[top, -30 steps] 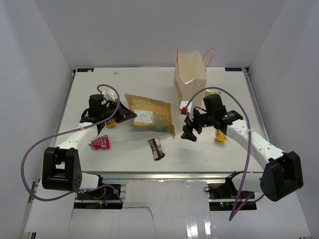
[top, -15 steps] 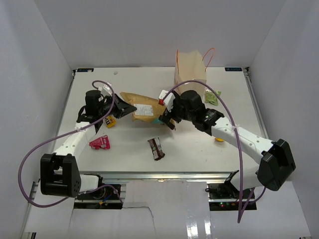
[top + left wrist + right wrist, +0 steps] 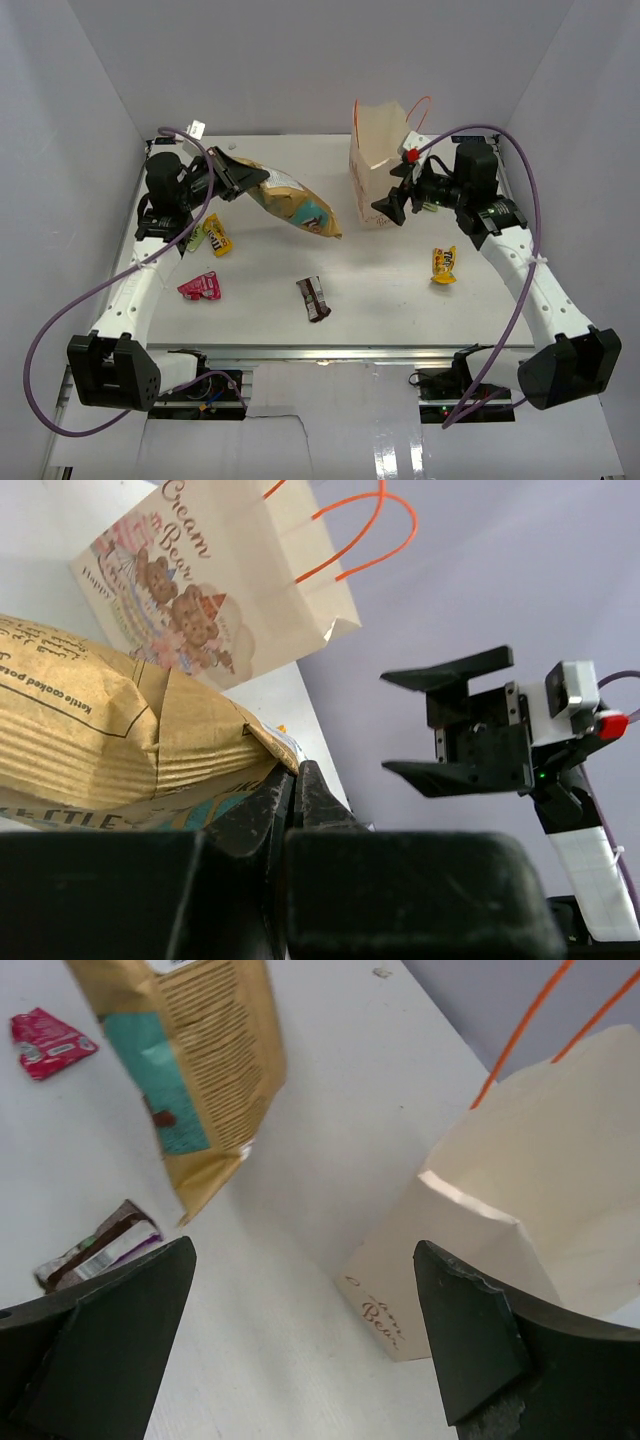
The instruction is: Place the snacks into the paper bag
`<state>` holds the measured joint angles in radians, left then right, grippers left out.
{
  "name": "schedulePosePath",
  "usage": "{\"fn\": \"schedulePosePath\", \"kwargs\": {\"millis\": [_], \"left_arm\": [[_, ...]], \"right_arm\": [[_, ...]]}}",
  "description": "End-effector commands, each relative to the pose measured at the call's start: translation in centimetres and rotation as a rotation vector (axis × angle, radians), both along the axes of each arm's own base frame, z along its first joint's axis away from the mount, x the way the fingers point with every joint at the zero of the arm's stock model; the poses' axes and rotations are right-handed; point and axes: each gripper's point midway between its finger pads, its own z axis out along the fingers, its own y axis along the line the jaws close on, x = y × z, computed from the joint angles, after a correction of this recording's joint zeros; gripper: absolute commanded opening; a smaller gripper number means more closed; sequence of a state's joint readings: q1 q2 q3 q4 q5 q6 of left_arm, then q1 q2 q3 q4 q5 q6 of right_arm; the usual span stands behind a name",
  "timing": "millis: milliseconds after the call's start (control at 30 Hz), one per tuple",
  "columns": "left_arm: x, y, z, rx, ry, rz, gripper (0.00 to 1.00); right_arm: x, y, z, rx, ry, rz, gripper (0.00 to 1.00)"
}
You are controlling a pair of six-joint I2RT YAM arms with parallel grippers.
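My left gripper [image 3: 238,178] is shut on one edge of the large tan pouch [image 3: 297,206], which hangs tilted in the air left of the paper bag [image 3: 378,150]. In the left wrist view the jaws [image 3: 290,780] pinch the pouch [image 3: 90,720], with the bag [image 3: 215,590] beyond. My right gripper [image 3: 393,197] stands open and empty at the bag's front side. The right wrist view shows that gripper [image 3: 305,1260], the bag [image 3: 500,1230] and the pouch [image 3: 190,1060]. A dark-brown packet [image 3: 314,298], a pink packet [image 3: 200,287] and a yellow packet [image 3: 444,265] lie on the table.
A second yellow packet [image 3: 218,238] lies under the left arm. White walls close in the table [image 3: 380,290] on three sides. Purple cables loop over both arms. The bag's orange handles [image 3: 420,110] stick up at the back.
The left gripper has lifted the pouch off the table and carried it back and up. The right arm has swung from beside the pouch to the front of the bag.
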<state>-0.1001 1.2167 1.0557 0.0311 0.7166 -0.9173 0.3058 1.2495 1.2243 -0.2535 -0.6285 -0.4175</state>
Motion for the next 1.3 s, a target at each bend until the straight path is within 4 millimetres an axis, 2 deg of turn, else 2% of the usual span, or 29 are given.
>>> {"fn": "schedulePosePath", "kwargs": {"millis": [0,200,300,333,433,467,533,567,600,633,667,700,867,900,967,1000,1033,1067,1100,1133,1200,1267], "left_arm": [[-0.5,0.1,5.2,-0.008,-0.163,-0.007,0.00],[-0.4,-0.1,7.6,-0.053,-0.202,-0.014,0.00],[-0.5,-0.2,10.1,-0.075,-0.241,-0.024,0.00],[-0.4,-0.3,11.6,-0.081,-0.269,-0.028,0.00],[0.2,-0.9,13.4,-0.093,-0.294,-0.051,0.00],[-0.1,-1.1,15.6,-0.100,-0.342,-0.061,0.00],[0.0,-1.9,17.1,-0.109,-0.366,-0.087,0.00],[0.9,-2.2,17.1,-0.110,-0.360,-0.093,0.00],[0.6,-2.5,19.0,-0.117,-0.402,-0.102,0.00],[0.5,-3.1,19.8,-0.124,-0.415,-0.116,0.00],[1.6,-3.5,19.6,-0.125,-0.399,-0.120,0.00],[1.1,-3.7,21.9,-0.132,-0.454,-0.125,0.00],[1.7,-5.7,26.3,-0.174,-0.538,-0.155,0.00],[1.8,-6.3,27.7,-0.188,-0.573,-0.168,0.00],[2.1,-6.9,29.1,-0.217,-0.594,-0.168,0.00],[3.4,-7.6,28.7,-0.226,-0.580,-0.172,0.00],[2.5,-7.6,30.6,-0.247,-0.629,-0.175,0.00],[2.7,-7.7,31.1,-0.269,-0.628,-0.167,0.00],[3.6,-8.4,30.6,-0.280,-0.612,-0.172,0.00],[3.4,-8.4,31.3,-0.299,-0.636,-0.173,0.00],[4.3,-9.1,30.8,-0.325,-0.605,-0.172,0.00],[4.0,-9.7,31.4,-0.345,-0.618,-0.176,0.00]], "right_arm": [[-3.9,0.8,-0.2,0.058,0.059,0.139,0.96],[-4.7,-0.1,-0.9,0.081,0.101,0.116,0.96],[-4.4,-1.0,-0.3,0.094,0.097,0.087,0.96],[-4.0,-1.7,-0.1,0.100,0.096,0.064,0.96],[-3.4,-3.2,0.4,0.110,0.086,0.017,0.96],[-3.3,-3.6,0.4,0.111,0.085,0.006,0.96],[-3.1,-4.7,0.0,0.115,0.091,-0.023,0.96],[-3.0,-5.0,-0.1,0.115,0.094,-0.033,0.96],[-3.1,-5.3,-0.1,0.116,0.090,-0.043,0.96],[-2.9,-6.0,-0.3,0.117,0.094,-0.064,0.96],[-3.0,-6.2,-0.8,0.116,0.102,-0.067,0.96],[-3.1,-6.5,-0.9,0.118,0.103,-0.077,0.96],[-3.5,-7.4,-2.0,0.115,0.121,-0.103,0.96],[-3.6,-7.4,-2.3,0.114,0.127,-0.103,0.96],[-3.7,-7.6,-2.6,0.113,0.132,-0.109,0.96],[-3.5,-8.3,-2.9,0.114,0.137,-0.132,0.96],[-3.5,-8.3,-3.0,0.114,0.140,-0.134,0.96],[-3.6,-8.3,-3.1,0.114,0.142,-0.134,0.96],[-3.7,-8.3,-3.3,0.115,0.148,-0.133,0.96],[-3.6,-8.4,-3.4,0.115,0.152,-0.135,0.96],[-3.7,-8.4,-3.7,0.116,0.160,-0.135,0.96],[-3.7,-8.4,-3.9,0.115,0.164,-0.139,0.96]]}}
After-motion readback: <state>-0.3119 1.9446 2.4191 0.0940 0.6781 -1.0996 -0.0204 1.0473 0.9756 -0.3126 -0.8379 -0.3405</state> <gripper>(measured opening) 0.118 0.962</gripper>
